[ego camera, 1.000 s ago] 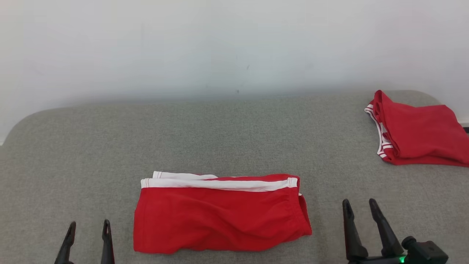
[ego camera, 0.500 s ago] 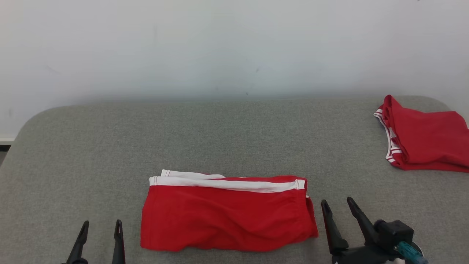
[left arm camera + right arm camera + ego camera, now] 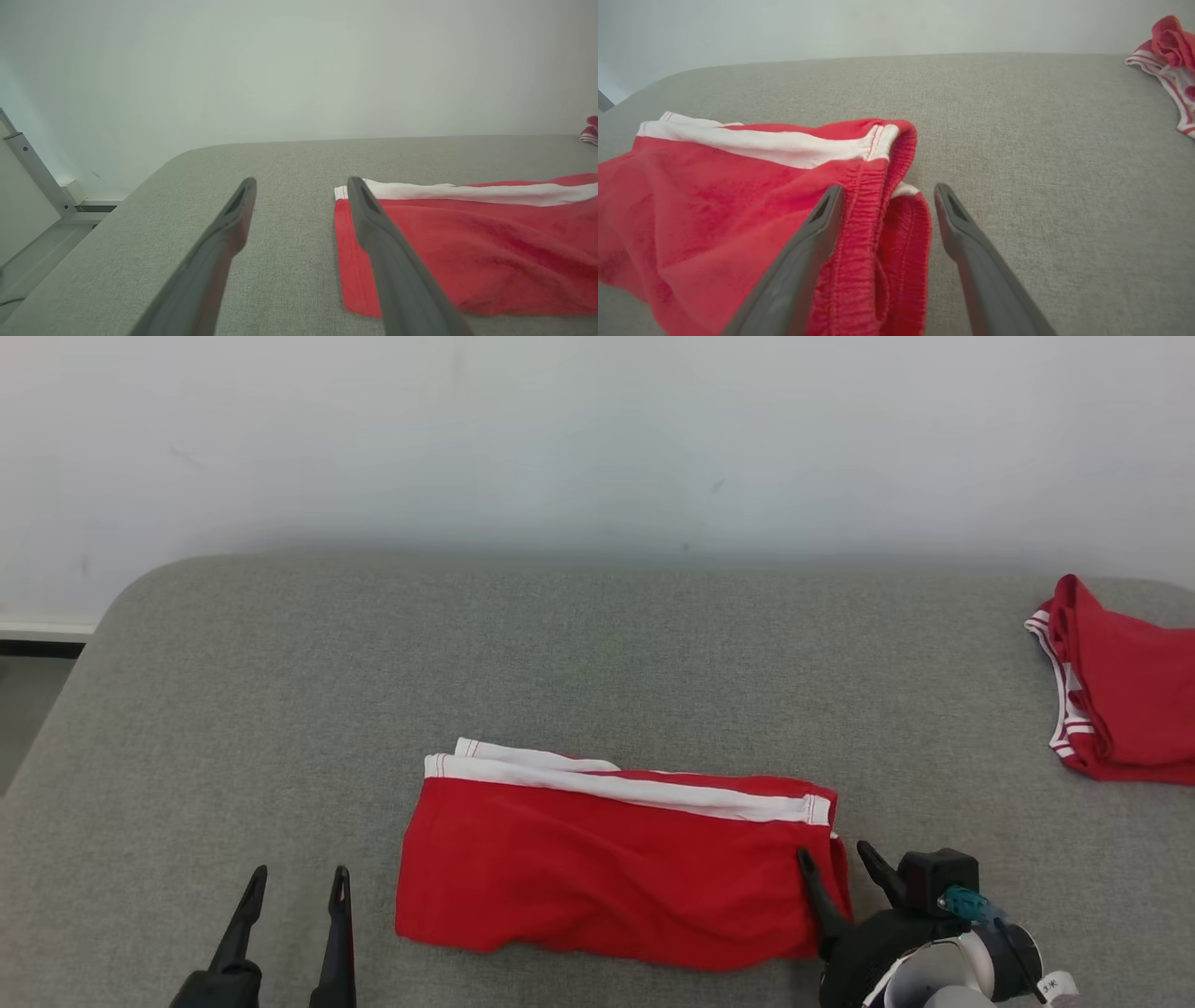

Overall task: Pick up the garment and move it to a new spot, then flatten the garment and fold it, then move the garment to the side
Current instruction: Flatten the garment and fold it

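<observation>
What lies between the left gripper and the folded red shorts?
Nothing: a bare strip of grey cushion separates the left gripper from the red shorts, seen in the head view.

Bright, even light; soft shadows, wrist views blurry nr edges.

Bare grey surface (image 3: 597,653) far and left; folded red garment (image 3: 616,868) blocking mid-near, second red garment (image 3: 1120,700) far right.
</observation>
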Robot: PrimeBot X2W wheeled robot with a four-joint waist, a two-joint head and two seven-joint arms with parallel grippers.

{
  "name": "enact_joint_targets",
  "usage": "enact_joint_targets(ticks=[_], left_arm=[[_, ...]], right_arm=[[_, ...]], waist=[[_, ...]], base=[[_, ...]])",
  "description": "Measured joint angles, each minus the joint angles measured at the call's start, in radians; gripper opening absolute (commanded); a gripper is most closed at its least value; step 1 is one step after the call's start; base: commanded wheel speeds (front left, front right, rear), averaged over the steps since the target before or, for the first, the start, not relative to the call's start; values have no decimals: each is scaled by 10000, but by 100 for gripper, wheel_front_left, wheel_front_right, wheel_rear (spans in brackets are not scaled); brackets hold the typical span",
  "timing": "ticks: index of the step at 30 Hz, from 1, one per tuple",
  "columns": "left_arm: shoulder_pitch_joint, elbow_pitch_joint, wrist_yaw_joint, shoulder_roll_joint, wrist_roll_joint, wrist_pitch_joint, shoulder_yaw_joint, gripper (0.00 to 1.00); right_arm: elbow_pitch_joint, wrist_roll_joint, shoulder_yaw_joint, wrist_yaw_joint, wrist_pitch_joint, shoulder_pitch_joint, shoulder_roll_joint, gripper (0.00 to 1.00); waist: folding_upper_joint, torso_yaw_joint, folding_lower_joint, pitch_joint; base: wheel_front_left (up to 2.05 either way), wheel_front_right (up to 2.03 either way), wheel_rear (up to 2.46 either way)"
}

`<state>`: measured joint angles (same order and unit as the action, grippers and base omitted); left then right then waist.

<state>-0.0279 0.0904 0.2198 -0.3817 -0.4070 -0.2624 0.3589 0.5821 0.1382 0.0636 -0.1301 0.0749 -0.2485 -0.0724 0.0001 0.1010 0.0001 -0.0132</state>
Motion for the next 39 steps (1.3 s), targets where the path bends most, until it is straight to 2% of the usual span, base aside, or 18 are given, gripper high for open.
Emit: enact_joint_targets(ticks=[4, 10, 11, 13, 18, 26, 30, 34, 39], left_arm=[[-18, 98, -86, 153, 35, 0, -113, 100], [-84, 169, -224, 282, 115, 0, -199, 100], [-106, 167, -234, 297, 134, 0, -215, 100], [-108, 167, -234, 309, 171, 0, -284, 100], [-90, 180, -257, 336, 228, 0, -399, 100], [31, 255, -355, 451, 276, 0, -556, 100], [56, 257, -414, 562, 303, 0, -631, 100], [122, 276, -439, 625, 332, 0, -754, 100], [267, 330, -474, 709, 351, 0, -857, 100]], right_arm=[[1421, 27, -213, 0, 117, -370, 35, 100], [2514, 291, -293, 0, 428, -846, 67, 100], [2631, 410, -268, 0, 499, -941, 82, 72], [2847, 616, -151, 0, 546, -1153, 88, 0], [3225, 991, 92, -2, 750, -1762, -351, 0], [3505, 1415, 209, -2, 792, -2180, -2144, 0], [3505, 1655, 408, -2, 456, -2174, -2801, 0], [3106, 2429, 867, -2, -217, -2188, -2949, 0], [1615, 4401, 1793, 0, -1760, -2243, -2878, 0]], waist=[[0, 142, 0, -130], [0, 215, 0, -185], [0, 216, 0, -193], [0, 189, 0, -205], [0, 67, 0, -231], [0, -214, 0, -124], [0, -394, 0, -87], [0, -614, 0, -70], [0, -919, 0, -35]], base=[[0, 0, 0], [0, 0, 0], [0, 0, 0], [0, 0, 0], [0, 0, 0], [0, 0, 0], [0, 0, 0], [0, 0, 0], [0, 0, 0]])
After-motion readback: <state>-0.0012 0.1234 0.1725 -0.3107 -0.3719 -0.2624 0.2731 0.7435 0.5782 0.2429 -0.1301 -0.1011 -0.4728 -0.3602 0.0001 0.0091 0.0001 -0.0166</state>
